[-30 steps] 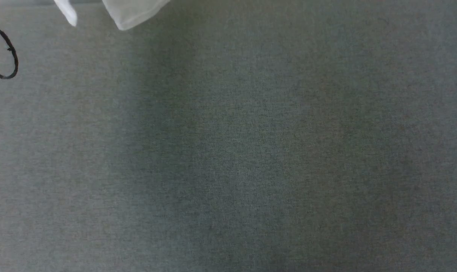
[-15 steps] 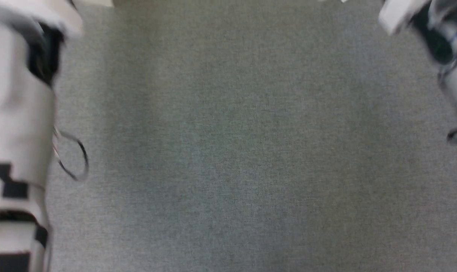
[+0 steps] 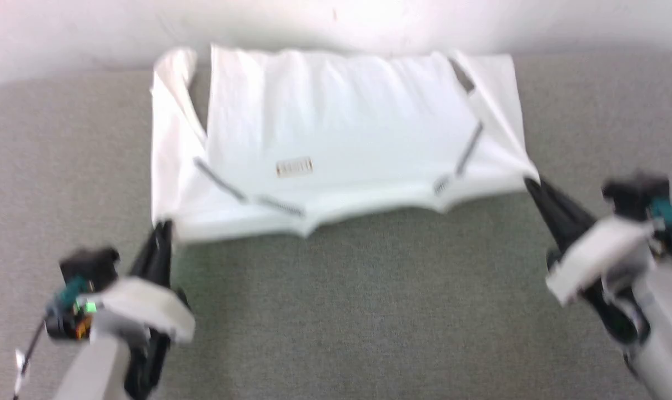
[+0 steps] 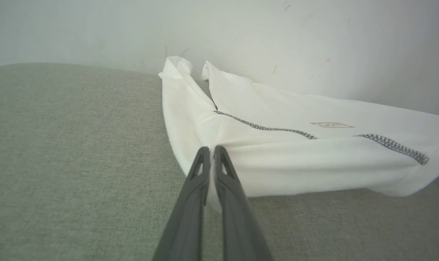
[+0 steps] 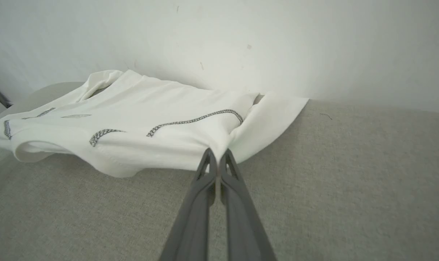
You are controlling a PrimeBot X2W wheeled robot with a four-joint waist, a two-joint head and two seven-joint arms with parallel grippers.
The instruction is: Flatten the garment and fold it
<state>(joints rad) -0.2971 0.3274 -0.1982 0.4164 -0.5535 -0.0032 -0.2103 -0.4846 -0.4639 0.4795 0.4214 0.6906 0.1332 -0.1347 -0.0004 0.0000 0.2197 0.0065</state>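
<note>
Garment (image 3: 336, 116) is spread along the far edge of the grey fabric surface (image 3: 336, 322), with its far hem at the foot of the white wall (image 3: 64, 33). Whether it touches the wall cannot be confirmed. The patch (image 3: 295, 166) faces up, left of centre.

The left gripper (image 3: 161, 230) is pinched closed on the near-left corner of the cloth, and the right gripper (image 3: 531, 182) is pinched closed on the near-right corner. Each wrist view shows white fabric nipped between the tips of narrow fingers. The near edge hangs between the two grips, raised off the surface and sagging at the middle.

Risks, as judged:
- Each grip takes only a small bite of cloth, so a sharp pull could draw a corner free.
- Unequal travel of the two arms would skew the body and set creases across the grey seams (image 3: 225, 186).
- The left sleeve (image 3: 169, 122) and right sleeve (image 3: 497, 94) lie doubled beside the body, and folding now would trap them.
- A push toward the far edge would bunch the hem against the wall.

There is no room to move at the far edge. The near half of the surface is bare. Bare strips also run to the left and right edges beside the sleeves, so spreading toward the near edge looks safest.
</note>
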